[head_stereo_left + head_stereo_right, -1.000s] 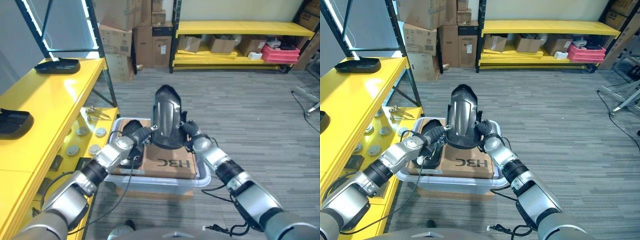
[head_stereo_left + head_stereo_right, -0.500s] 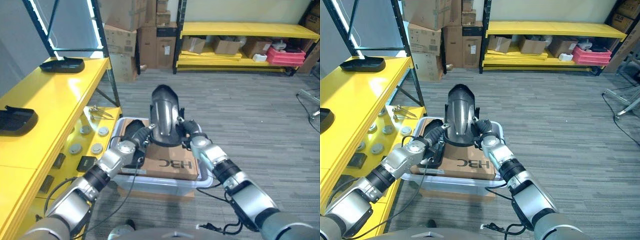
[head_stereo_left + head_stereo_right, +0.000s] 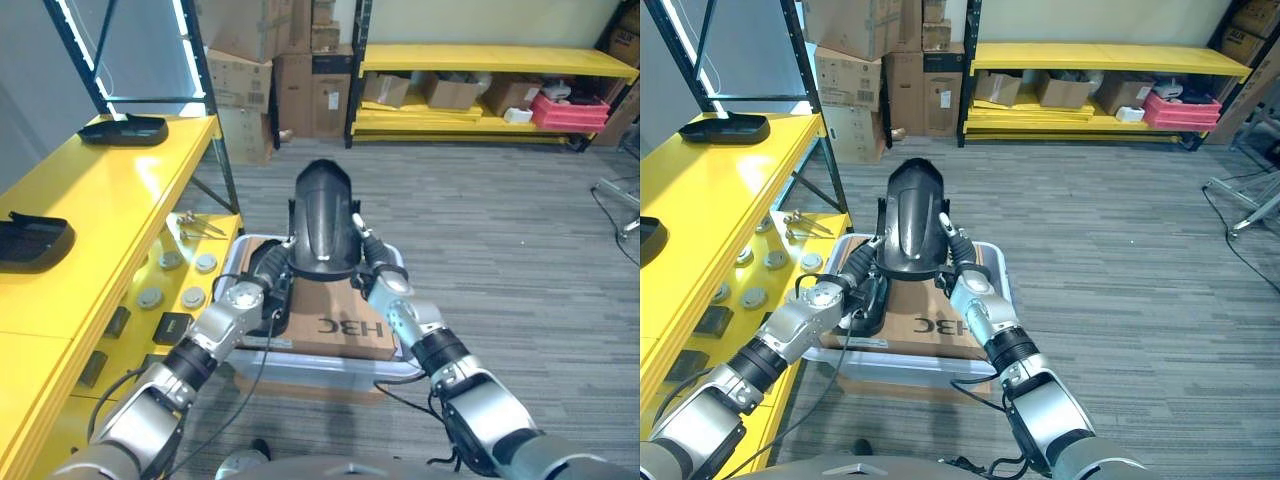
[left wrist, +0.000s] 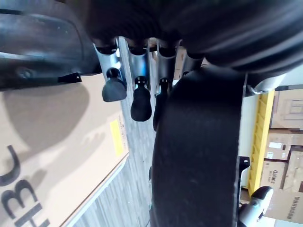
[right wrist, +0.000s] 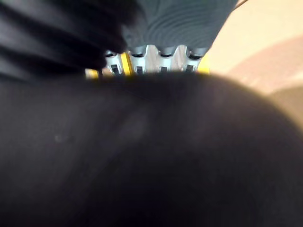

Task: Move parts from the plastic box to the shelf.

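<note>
I hold a long black curved part (image 3: 322, 228) up between my two hands above the clear plastic box (image 3: 322, 364). My left hand (image 3: 252, 294) presses its left side; in the left wrist view its straight fingers (image 4: 140, 101) lie beside the part (image 4: 199, 151). On the other side my right hand (image 3: 384, 288) presses with straight fingers laid along the part's edge. The part (image 5: 151, 156) hides most of that hand in the right wrist view. A second black part (image 3: 266, 272) lies in the box next to a brown cardboard box (image 3: 345, 325). The yellow shelf (image 3: 110, 195) is on my left.
Two black parts (image 3: 124, 130) (image 3: 30, 242) lie on the shelf top. A lower yellow ledge (image 3: 218, 236) carries round discs (image 3: 150, 297) and small tools (image 3: 195, 226). Cardboard boxes (image 3: 245, 75) stand behind a black rack post (image 3: 205, 110). Another yellow rack (image 3: 490, 60) lines the far wall.
The part has tilted a little between my hands, and it sits slightly higher. Both hands turned with it.
</note>
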